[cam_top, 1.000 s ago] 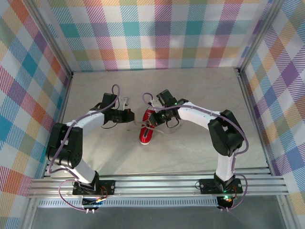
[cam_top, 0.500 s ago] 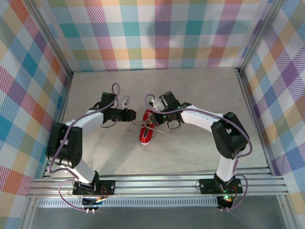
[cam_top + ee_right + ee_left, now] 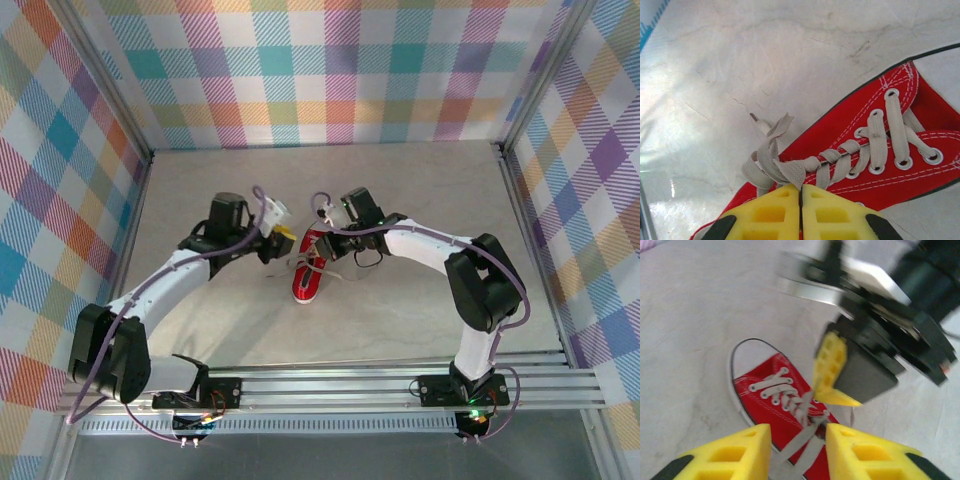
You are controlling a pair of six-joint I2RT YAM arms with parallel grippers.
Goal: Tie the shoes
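Observation:
The red sneaker [image 3: 307, 275] lies in the middle of the table, its white toe away from the arm bases. My right gripper [image 3: 323, 231] sits over its laces. In the right wrist view this gripper [image 3: 800, 189] is shut on a bunched loop of the grey lace [image 3: 771, 159] beside the shoe [image 3: 860, 112]. My left gripper [image 3: 284, 238] hovers just left of the shoe's opening. In the left wrist view its yellow fingers [image 3: 798, 432] stand apart, with two lace strands [image 3: 805, 445] running between them over the shoe [image 3: 760, 390]. The right gripper's fingers [image 3: 829, 371] show just beyond.
Plaid walls [image 3: 330, 80] close the table at the back and on both sides. An aluminium rail [image 3: 330, 385] with both arm bases runs along the near edge. The pale marbled tabletop [image 3: 430, 190] lies bare around the shoe.
My left arm has risen beside the shoe, and its gripper has gone from shut to open over the laces. The right gripper has stayed shut over the laces.

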